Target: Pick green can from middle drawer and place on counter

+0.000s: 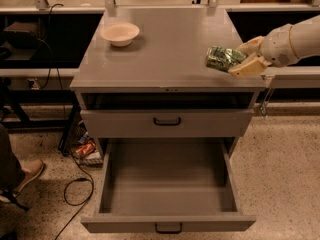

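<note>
Cream-coloured two-finger gripper (238, 59), on an arm reaching in from the right of the counter, pinching the small shiny green can (221, 58) between its fingers. The can lies sideways over the counter's right front part; whether it touches the surface cannot be told. The broad flat smooth grey counter (170, 49) tops a grey metal cabinet (90, 129). A round cream bowl (120, 33) sits on the counter's far left part, well apart from the can. Below the counter's front edge, the grey upper drawer (167, 124) is closed; beneath it, the wide shallow grey metal middle drawer (167, 189) stands pulled out.
</note>
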`<act>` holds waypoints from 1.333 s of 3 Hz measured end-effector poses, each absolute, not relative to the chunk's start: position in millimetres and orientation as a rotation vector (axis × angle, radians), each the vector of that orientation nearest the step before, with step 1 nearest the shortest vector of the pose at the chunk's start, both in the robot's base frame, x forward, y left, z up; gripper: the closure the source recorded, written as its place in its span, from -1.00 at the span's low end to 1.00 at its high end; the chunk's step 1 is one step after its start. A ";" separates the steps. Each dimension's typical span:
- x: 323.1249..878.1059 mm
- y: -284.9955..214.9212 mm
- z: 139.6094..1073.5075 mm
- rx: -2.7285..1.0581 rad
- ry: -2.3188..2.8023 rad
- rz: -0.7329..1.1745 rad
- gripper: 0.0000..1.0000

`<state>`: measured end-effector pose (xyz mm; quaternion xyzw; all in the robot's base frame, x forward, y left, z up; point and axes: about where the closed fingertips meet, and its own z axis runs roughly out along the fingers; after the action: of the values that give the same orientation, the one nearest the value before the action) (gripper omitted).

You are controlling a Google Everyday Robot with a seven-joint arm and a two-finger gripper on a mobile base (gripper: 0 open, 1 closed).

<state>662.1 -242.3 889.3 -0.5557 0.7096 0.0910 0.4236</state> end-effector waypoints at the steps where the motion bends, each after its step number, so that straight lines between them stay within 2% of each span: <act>1: 692.3 -239.5 894.0 -1.329 1.826 0.229 1.00; 3: 743.6 -220.1 880.2 -1.171 1.933 0.318 1.00; 4: 757.3 -208.2 879.4 -1.164 1.941 0.339 0.63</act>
<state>757.3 -208.2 879.4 -0.4630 0.7721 0.1350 0.4138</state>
